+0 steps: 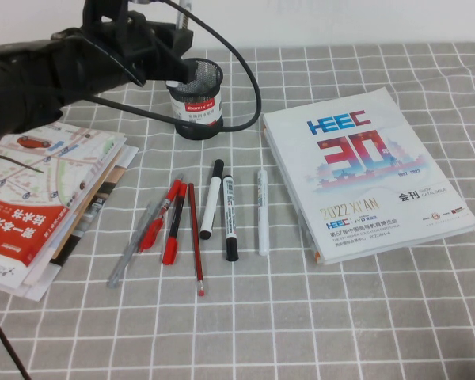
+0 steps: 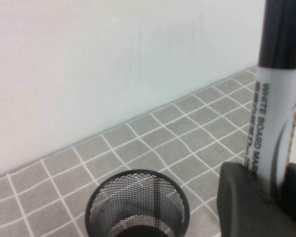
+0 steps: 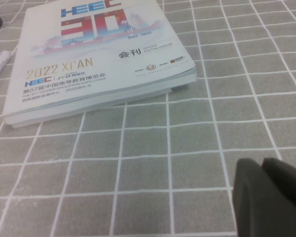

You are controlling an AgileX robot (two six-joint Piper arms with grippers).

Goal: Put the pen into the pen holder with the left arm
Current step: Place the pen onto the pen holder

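The left gripper (image 2: 266, 192) is clenched on the pen (image 2: 278, 113), barrel upright between its jaws, hovering just above the pen holder (image 1: 196, 99) at the table's (image 1: 340, 317) twelve o'clock. In the left wrist view the mesh cup (image 2: 137, 202) sits off to one side of the marker, not under it, so my call: slide across until the tip centres over the rim, keep it vertical, lower, then release. Nothing can be made out inside the holder. The right gripper (image 3: 269, 197) rests low near five o'clock by the catalogue (image 1: 364, 170); its fingers look closed.
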